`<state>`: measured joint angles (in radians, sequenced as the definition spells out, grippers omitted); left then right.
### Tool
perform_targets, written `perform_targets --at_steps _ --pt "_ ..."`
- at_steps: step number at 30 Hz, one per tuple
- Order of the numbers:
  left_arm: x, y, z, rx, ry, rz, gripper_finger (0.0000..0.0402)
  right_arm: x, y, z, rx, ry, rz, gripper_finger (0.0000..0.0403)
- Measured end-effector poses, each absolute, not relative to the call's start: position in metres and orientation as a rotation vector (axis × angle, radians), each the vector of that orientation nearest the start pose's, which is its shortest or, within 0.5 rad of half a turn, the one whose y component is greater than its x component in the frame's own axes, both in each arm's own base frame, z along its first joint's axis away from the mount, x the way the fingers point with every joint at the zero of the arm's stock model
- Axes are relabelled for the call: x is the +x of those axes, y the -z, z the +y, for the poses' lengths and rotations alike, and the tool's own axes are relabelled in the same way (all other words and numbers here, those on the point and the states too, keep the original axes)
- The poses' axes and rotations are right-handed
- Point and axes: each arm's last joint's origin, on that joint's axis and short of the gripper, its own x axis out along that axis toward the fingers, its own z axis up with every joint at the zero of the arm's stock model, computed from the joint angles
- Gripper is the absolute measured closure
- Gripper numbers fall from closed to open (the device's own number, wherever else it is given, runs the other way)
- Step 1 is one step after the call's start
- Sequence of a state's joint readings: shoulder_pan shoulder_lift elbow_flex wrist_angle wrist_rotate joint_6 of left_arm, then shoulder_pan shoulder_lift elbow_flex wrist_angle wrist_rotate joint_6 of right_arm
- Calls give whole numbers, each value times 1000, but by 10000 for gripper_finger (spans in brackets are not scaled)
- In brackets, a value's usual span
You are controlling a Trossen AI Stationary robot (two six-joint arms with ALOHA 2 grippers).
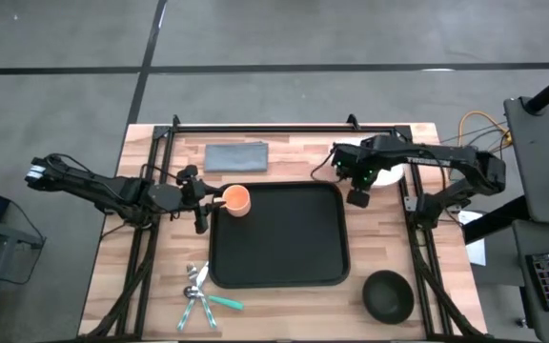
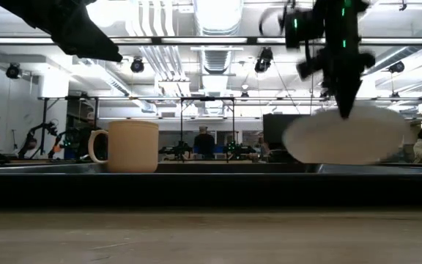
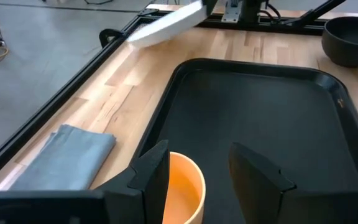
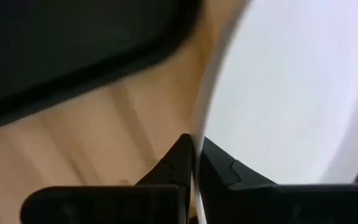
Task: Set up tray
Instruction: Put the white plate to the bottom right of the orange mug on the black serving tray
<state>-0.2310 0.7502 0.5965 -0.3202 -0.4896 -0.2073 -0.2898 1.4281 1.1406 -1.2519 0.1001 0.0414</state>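
The right end effector (image 4: 194, 163), pinching the white plate (image 2: 346, 136) by its rim at upper right of the high view, should carry it level over the tray (image 1: 279, 234) at centre, clear of the cup (image 1: 237, 200) beside the spread left end effector (image 3: 197, 177).

We see the tray (image 1: 279, 262) mid-table w/ a cup (image 1: 237, 200) in its far-left corner. Cloth (image 1: 236, 156) lies beyond it, cutlery (image 1: 200, 292) near-left, bowl (image 1: 389, 294) near-right, plate (image 1: 381, 174) off its far-right corner.
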Motion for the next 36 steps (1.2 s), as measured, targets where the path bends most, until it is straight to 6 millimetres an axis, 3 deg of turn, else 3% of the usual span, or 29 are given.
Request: perform_targets --at_steps 5,10,16,22,28,36 --pt "160 -263 -24 -35 -298 416 257 241 -283 -33 22 197 1511 395" --pt "160 -263 -24 -34 -299 418 257 251 -285 18 -236 17 1483 395" --pt "159 -262 -23 -30 -301 429 257 260 -263 80 -451 6 1472 395" --pt "159 -262 -23 -27 -312 427 257 279 -235 132 -548 12 1375 395" --pt "159 -263 -23 -33 -320 421 257 307 -208 164 -548 -48 1334 395" --pt "160 -264 -23 -43 -322 416 257 344 -187 185 -599 -38 1305 395"
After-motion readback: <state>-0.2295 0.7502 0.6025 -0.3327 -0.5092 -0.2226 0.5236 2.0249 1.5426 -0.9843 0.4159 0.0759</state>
